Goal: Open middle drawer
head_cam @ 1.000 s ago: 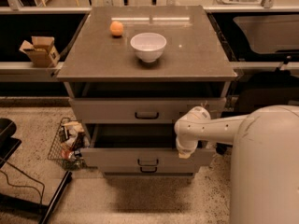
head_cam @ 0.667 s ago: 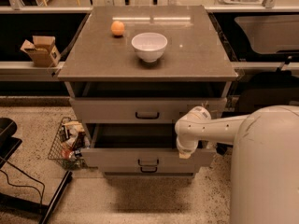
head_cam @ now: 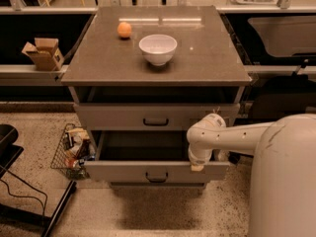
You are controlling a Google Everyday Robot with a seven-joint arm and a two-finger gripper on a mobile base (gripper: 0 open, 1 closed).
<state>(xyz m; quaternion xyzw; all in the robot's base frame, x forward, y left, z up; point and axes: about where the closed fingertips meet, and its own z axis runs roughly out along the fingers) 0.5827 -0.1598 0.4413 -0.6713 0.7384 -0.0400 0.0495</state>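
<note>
The middle drawer (head_cam: 123, 172) stands pulled out from the grey cabinet, and its dark inside shows behind its plain grey front. Its small black bar handle (head_cam: 157, 177) sits at the centre of the front. My gripper (head_cam: 197, 166) points down at the top edge of this front, right of the handle, at the end of my white arm (head_cam: 232, 135). The upper drawer (head_cam: 113, 116) above it is closed. A sliver of the lowest front (head_cam: 158, 185) shows beneath.
A white bowl (head_cam: 158, 48) and an orange (head_cam: 124, 29) sit on the cabinet top. A wire basket (head_cam: 71, 152) of items stands on the floor left of the open drawer. A cardboard box (head_cam: 43, 53) sits on a left shelf. My white body (head_cam: 284, 181) fills the lower right.
</note>
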